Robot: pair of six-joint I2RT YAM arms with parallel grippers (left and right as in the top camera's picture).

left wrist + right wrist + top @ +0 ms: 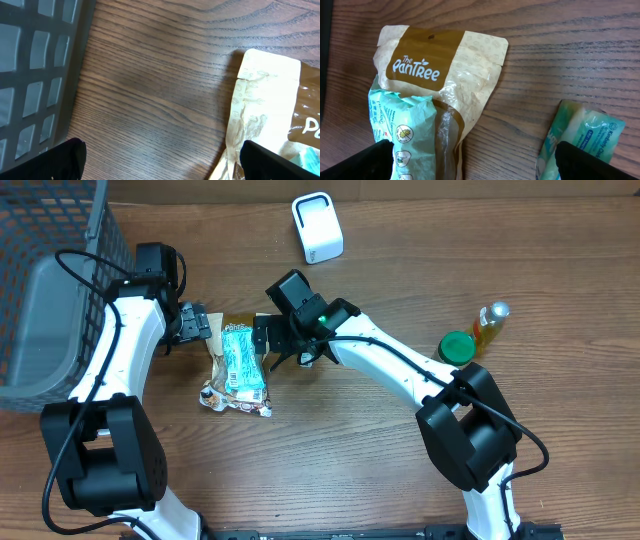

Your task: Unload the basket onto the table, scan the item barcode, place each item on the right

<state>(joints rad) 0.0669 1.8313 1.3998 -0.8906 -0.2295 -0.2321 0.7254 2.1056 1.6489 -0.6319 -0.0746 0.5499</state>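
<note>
On the table, the pouch lies in the middle with a packet on top of it. The basket stands at the far left and the scanner behind the pouch. The bottle and jar sit side by side at right.

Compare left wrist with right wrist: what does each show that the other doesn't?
Left wrist only: the grey basket wall at left. Right wrist only: a green packet at lower right, apart from the bag, and a clear look at the teal pouch overlapping it. Both: the bag with its brown label, and the wooden table.
</note>
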